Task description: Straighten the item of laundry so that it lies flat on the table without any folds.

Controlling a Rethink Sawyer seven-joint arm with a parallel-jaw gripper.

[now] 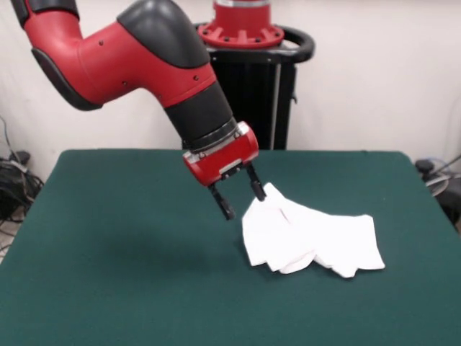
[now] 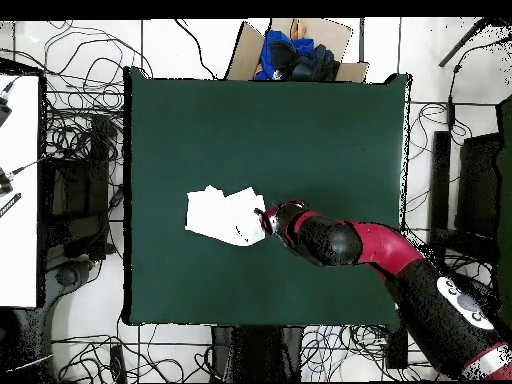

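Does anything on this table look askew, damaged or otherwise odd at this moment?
Only the white T-shirt looks off: it lies crumpled in overlapping folds on the dark green table, plain side up, no print showing. The open gripper is at its raised corner. Nothing looks spilled or damaged.

Table (image 1: pixel 108 238) top — dark green, plain, matte. Laundry item (image 1: pixel 310 238), centre-right of the front view — plain white, no print showing. Arm (image 1: pixel 144 50) red with black sections; gripper (image 1: pixel 240 193) black below a red wrist.
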